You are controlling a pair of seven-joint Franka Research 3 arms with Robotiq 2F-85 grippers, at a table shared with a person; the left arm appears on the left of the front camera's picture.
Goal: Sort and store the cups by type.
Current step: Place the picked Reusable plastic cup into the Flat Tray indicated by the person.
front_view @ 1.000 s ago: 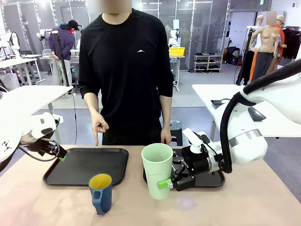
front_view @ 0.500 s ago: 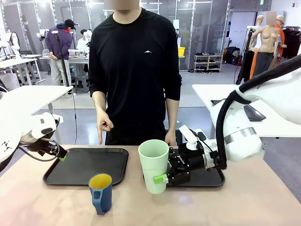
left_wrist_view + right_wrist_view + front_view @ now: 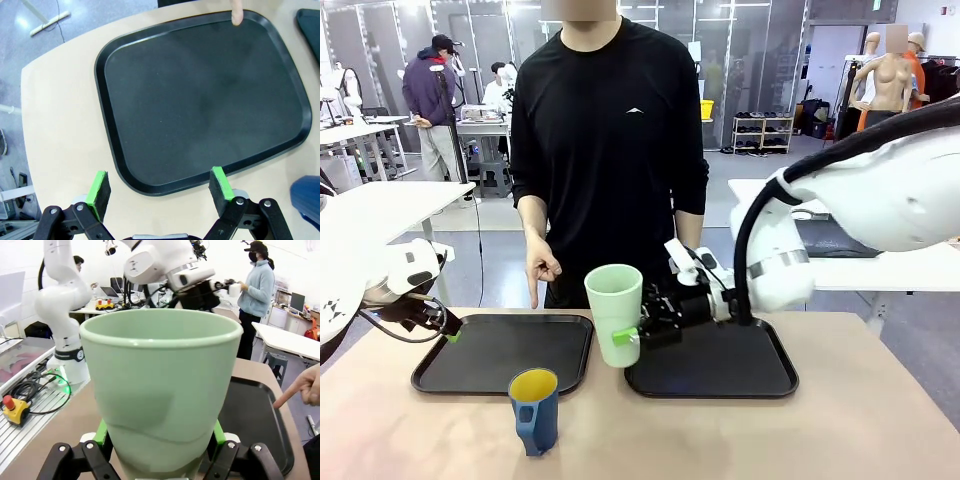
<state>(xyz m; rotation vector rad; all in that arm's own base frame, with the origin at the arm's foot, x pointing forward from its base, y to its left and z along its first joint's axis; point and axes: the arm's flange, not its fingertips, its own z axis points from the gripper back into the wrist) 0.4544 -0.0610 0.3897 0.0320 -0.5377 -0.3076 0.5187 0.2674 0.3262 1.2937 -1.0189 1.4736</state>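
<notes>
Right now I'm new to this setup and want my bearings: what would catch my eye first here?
The pale green tumbler stands out at the middle, gripped low down by the right gripper's fingers, over the gap between the left tray and the right tray. The person's hand points a finger down at the left tray's far rim, and the blue mug, yellow inside, stands alone on the table in front of that tray.

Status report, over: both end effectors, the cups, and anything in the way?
Left end effector open, by left tray. Right end effector shut on mint tumbler, upright, at right tray edge. Blue mug on table, free. Person's hand pointing at left tray.
</notes>
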